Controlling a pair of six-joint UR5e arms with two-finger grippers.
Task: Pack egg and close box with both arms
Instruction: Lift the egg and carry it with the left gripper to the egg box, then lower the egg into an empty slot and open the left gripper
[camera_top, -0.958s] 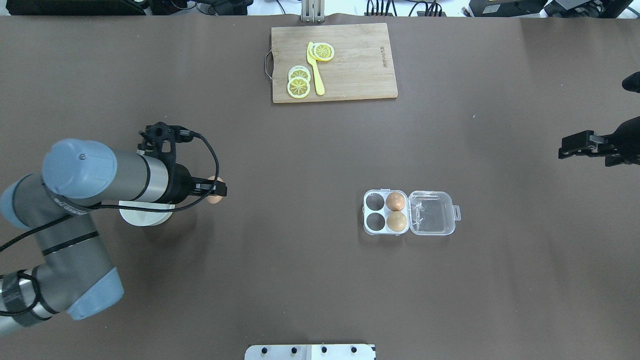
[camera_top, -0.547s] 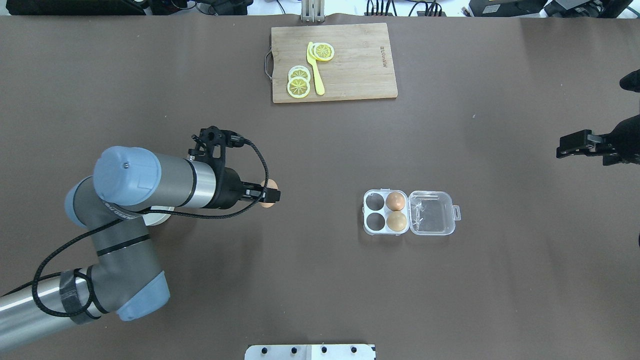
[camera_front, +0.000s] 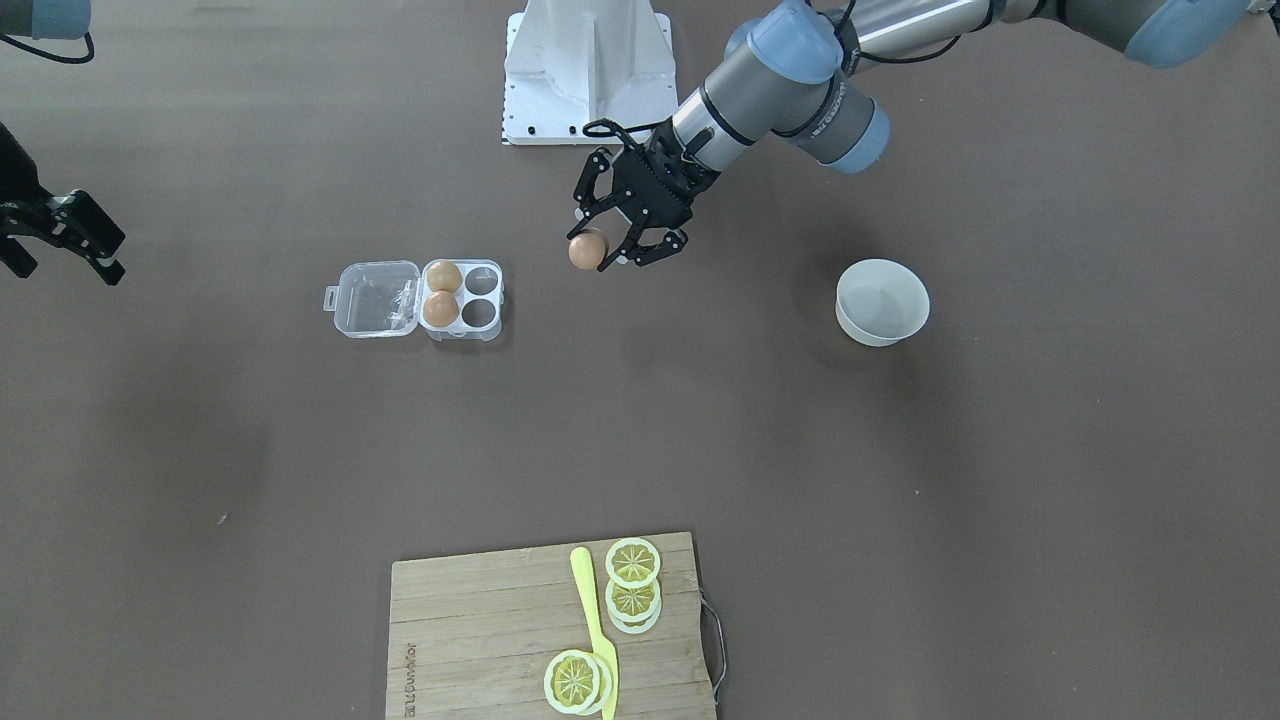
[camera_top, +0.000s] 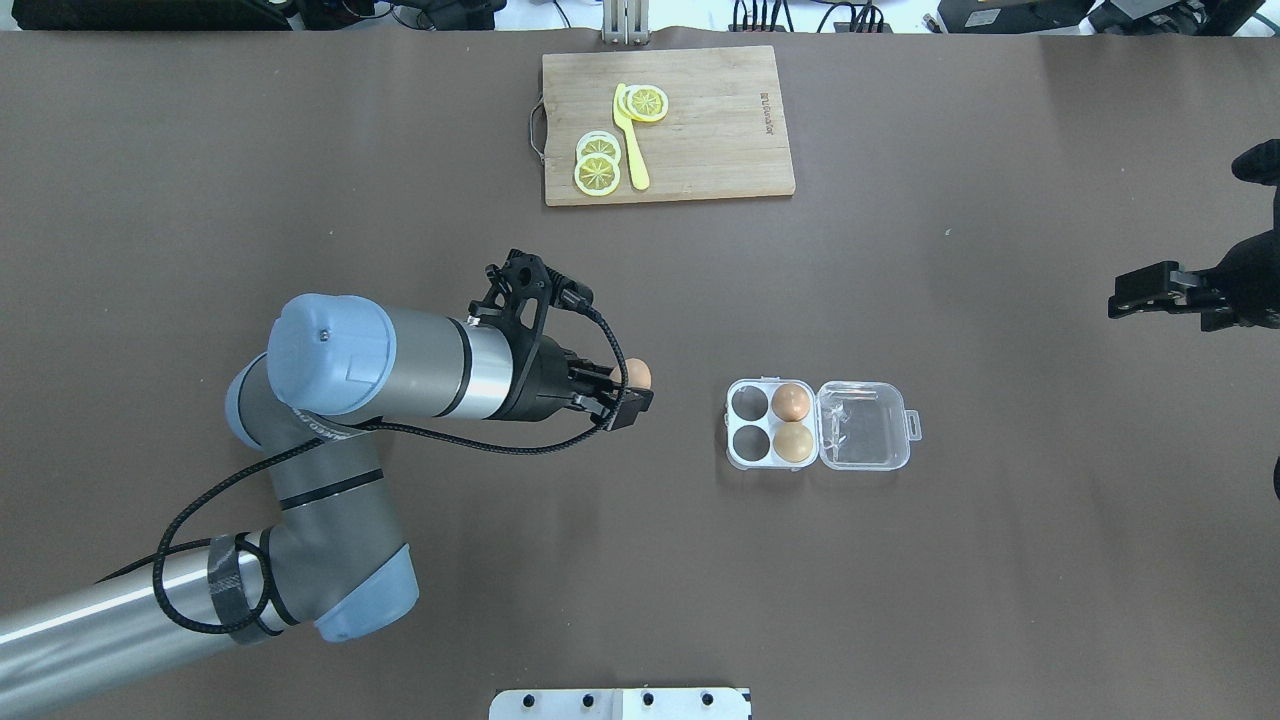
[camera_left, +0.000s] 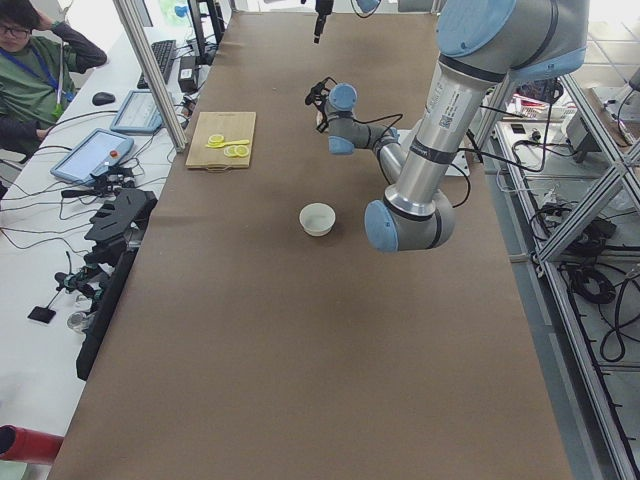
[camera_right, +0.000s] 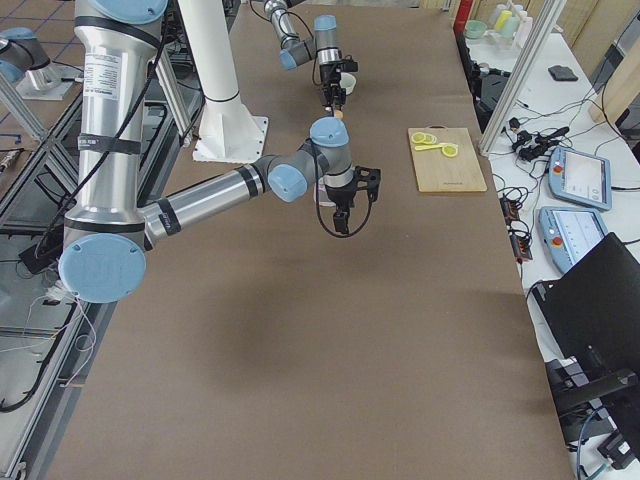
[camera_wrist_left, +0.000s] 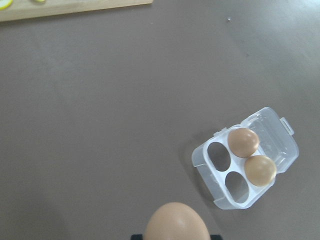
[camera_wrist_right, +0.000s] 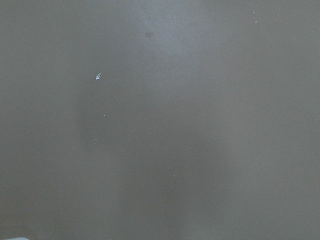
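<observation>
Nothing reads clearly from where I stand. The wooden cutting board (camera_top: 700, 150) carries a small brand mark (camera_top: 768, 113) near one edge, and the left arm (camera_top: 420, 365) bears lettering; both are too small to make out.

Silver-grey jointed arm (camera_top: 430, 375), pale blue caps (camera_top: 330, 340), black looping cable (camera_top: 500, 449).

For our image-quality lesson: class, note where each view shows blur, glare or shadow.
Left wrist view: the held egg is soft-edged and cropped, the box sharp. Overhead view: glints on the box lid. Right wrist view: only bare table, unevenly lit.
</observation>
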